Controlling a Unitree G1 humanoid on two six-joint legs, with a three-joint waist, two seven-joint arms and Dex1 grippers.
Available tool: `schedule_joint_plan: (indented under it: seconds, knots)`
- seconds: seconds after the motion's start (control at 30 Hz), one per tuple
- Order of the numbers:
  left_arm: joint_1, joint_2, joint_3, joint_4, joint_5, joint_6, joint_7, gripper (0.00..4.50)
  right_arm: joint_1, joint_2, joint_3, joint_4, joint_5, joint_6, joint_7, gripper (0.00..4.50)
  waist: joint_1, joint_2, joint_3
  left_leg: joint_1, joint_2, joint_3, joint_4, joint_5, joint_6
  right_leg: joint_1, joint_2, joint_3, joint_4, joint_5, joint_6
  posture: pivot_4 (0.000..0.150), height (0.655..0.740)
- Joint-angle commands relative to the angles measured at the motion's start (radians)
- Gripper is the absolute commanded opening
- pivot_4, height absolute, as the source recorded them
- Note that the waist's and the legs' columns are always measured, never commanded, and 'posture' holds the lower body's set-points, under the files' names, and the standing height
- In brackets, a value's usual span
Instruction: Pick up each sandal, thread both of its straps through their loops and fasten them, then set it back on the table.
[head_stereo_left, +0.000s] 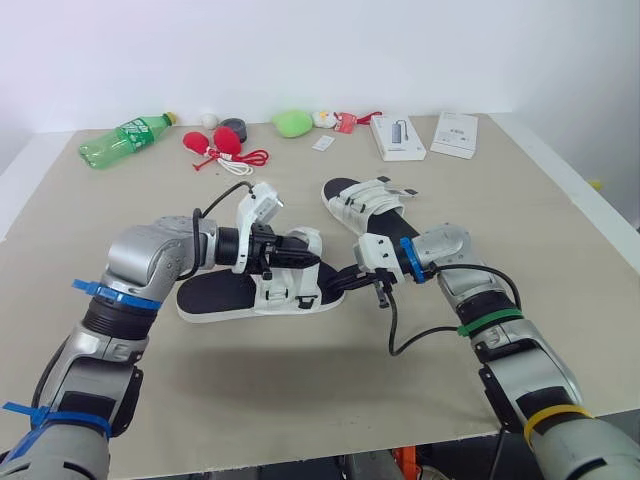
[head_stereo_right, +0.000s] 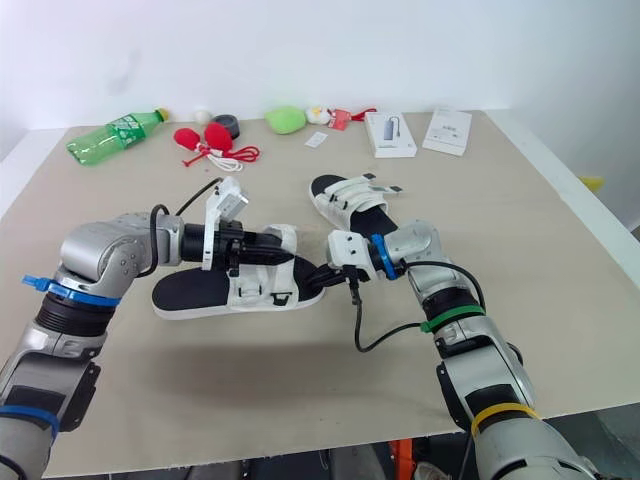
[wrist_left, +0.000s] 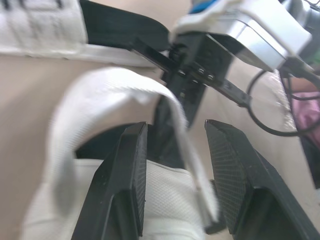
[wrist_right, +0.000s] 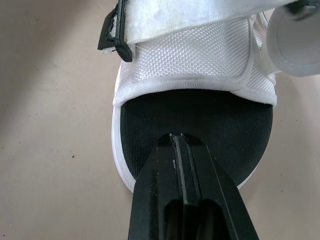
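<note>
**While one sandal lies apart, the other is met at its straps and its end**

Where the near sandal (head_stereo_left: 250, 297) lies flat on the table (head_stereo_left: 300, 400), its black footbed is turned upward and its white straps are gathered toward the robot's right. The left gripper (head_stereo_left: 308, 258) is held at those straps with its fingers (wrist_left: 127, 185) spread apart. A raised white strap (wrist_left: 125, 85) is seen arching up ahead of them, one edge running down between them, and nothing is clamped. The right gripper (head_stereo_left: 342, 277) is set at the rounded end of the footbed just past the straps. Its fingers (wrist_right: 182, 190) are pressed together and the tip lies over the black surface. Whether that tip bears on the footbed cannot be told.

The second sandal (head_stereo_left: 365, 203) is set farther back on the table, just beyond the right wrist and apart from the first. Along the far edge a green bottle (head_stereo_left: 125, 138) is laid on its side, and a white box (head_stereo_left: 398, 137) is placed beside a flatter white packet (head_stereo_left: 455, 133), all well apart from both sandals.
</note>
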Motion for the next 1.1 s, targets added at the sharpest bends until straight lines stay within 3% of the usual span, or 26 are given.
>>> schedule_joint_plan:
  seconds: [0.03,0.23,0.83,0.97,1.0,1.07,1.1]
  knots:
    - [-0.033,-0.014,0.031,0.001,-0.005,-0.011,-0.014,1.87,-0.011,0.000,0.006,0.010,-0.011,-0.004,-0.004,0.00,0.000,0.000,0.000,0.000,0.000,0.000,0.000,0.000,0.000,0.000,0.000,0.000,0.000,0.000,0.000,0.150,0.7400]
    - [-0.035,-0.027,0.022,0.002,0.007,-0.024,-0.031,0.06,-0.011,-0.001,0.005,0.011,-0.011,-0.006,-0.007,0.00,0.000,0.000,0.000,0.000,0.000,0.000,0.000,0.000,0.000,0.000,0.000,0.000,0.000,0.000,0.001,0.150,0.7400]
    - [0.140,0.047,-0.054,-0.179,0.036,-0.023,-0.084,0.06,-0.017,0.002,0.006,0.026,-0.014,-0.018,-0.007,0.00,-0.002,0.000,0.000,0.000,0.000,0.000,-0.001,0.000,0.000,0.000,0.000,0.000,0.000,0.000,0.000,0.150,0.7400]
    - [0.126,0.049,-0.034,-0.214,-0.009,0.043,-0.086,0.06,-0.020,0.003,0.007,0.031,-0.016,-0.022,-0.005,0.00,-0.002,0.000,0.000,0.000,0.000,0.000,-0.001,0.000,0.000,0.000,0.000,0.000,0.000,0.000,0.000,0.150,0.7400]
    - [0.123,0.057,-0.039,-0.228,-0.014,0.044,-0.100,0.59,-0.020,0.003,0.008,0.033,-0.016,-0.023,-0.004,0.00,-0.002,0.000,0.000,0.000,0.000,0.000,-0.001,0.000,0.000,0.000,0.000,0.000,0.000,0.000,0.000,0.150,0.7400]
    - [0.117,0.060,-0.037,-0.248,-0.009,0.015,-0.112,1.15,-0.022,0.003,0.009,0.036,-0.017,-0.026,-0.003,0.00,-0.002,0.000,0.000,0.000,0.000,0.000,-0.001,0.000,0.000,0.000,0.000,0.000,0.000,-0.001,-0.002,0.150,0.7400]
    - [0.114,0.063,-0.035,-0.253,-0.003,-0.003,-0.120,1.75,-0.023,0.004,0.009,0.038,-0.018,-0.028,-0.003,0.00,-0.002,0.000,0.000,0.000,0.000,0.000,-0.001,0.000,0.000,0.000,0.000,0.000,0.000,-0.001,-0.002,0.150,0.7400]
